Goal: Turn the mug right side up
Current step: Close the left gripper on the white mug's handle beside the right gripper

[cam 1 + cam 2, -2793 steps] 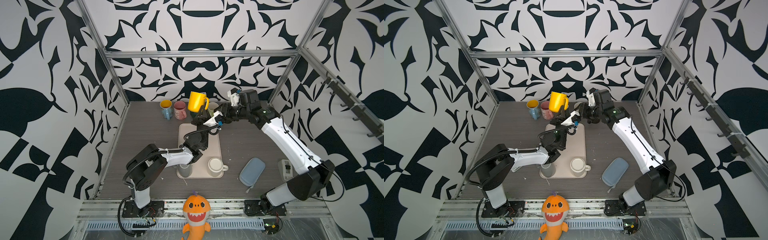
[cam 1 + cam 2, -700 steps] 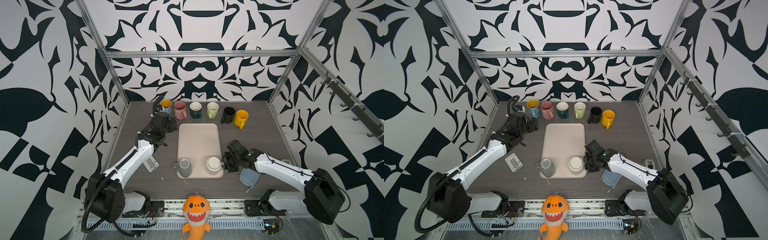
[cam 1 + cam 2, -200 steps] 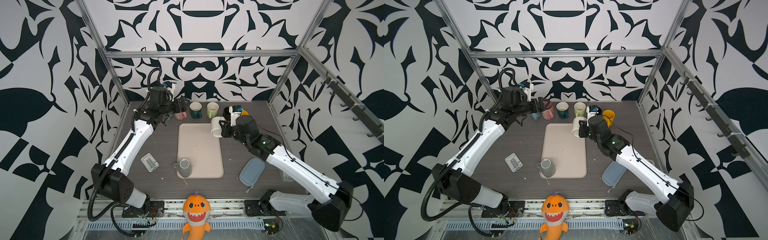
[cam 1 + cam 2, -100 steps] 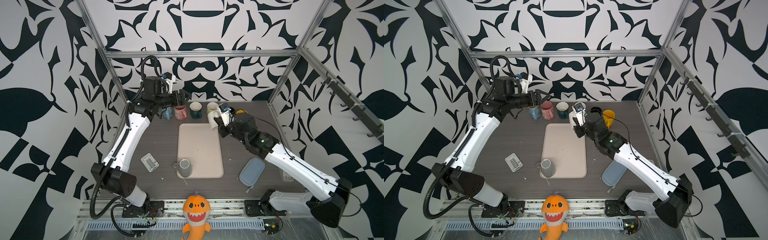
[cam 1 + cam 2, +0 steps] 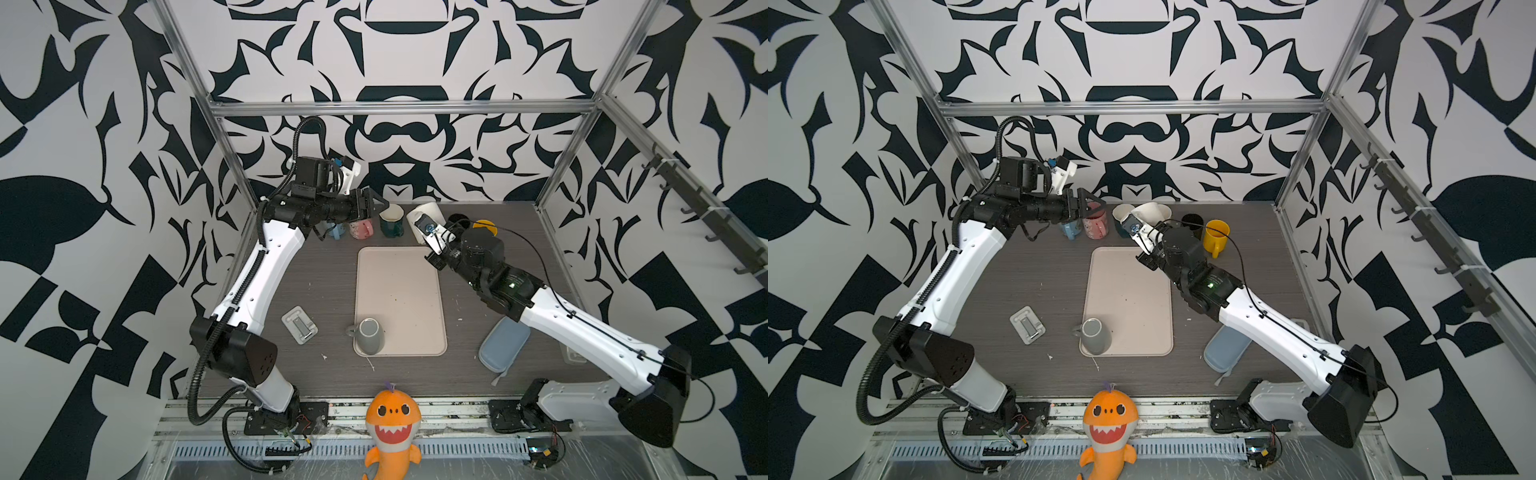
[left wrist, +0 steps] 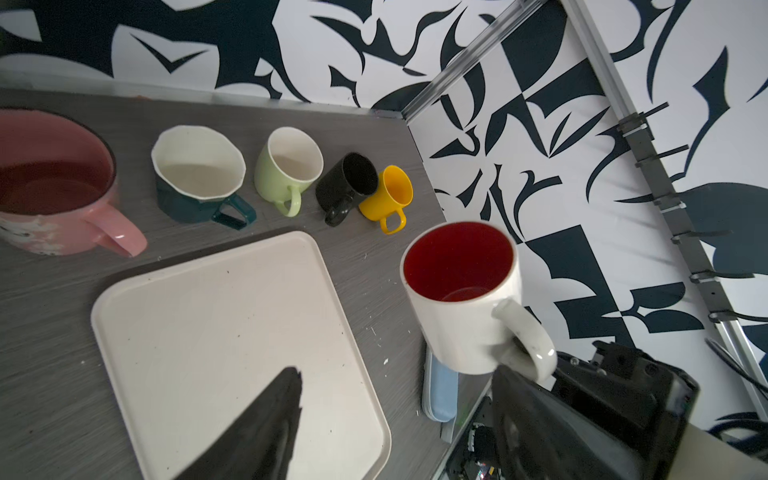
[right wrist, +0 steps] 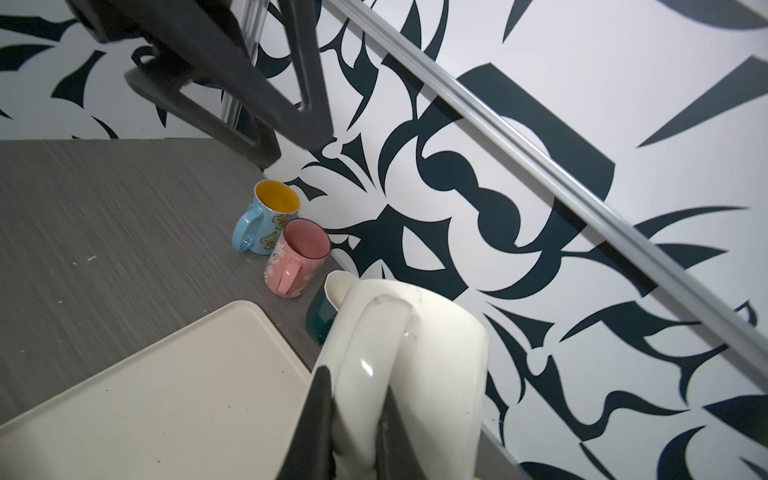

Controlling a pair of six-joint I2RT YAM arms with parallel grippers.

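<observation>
The right gripper (image 7: 357,419), arm stretched toward 10 o'clock, clamps the white mug (image 6: 461,299) by its handle above the tray's (image 5: 401,299) far-right corner; the left gripper (image 5: 374,205) hovers spread, empty.

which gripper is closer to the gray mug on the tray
Neither is close; the right gripper looks slightly nearer. It holds the white mug by its handle above the tray's far end. The left gripper, open, hovers over the back row.
</observation>
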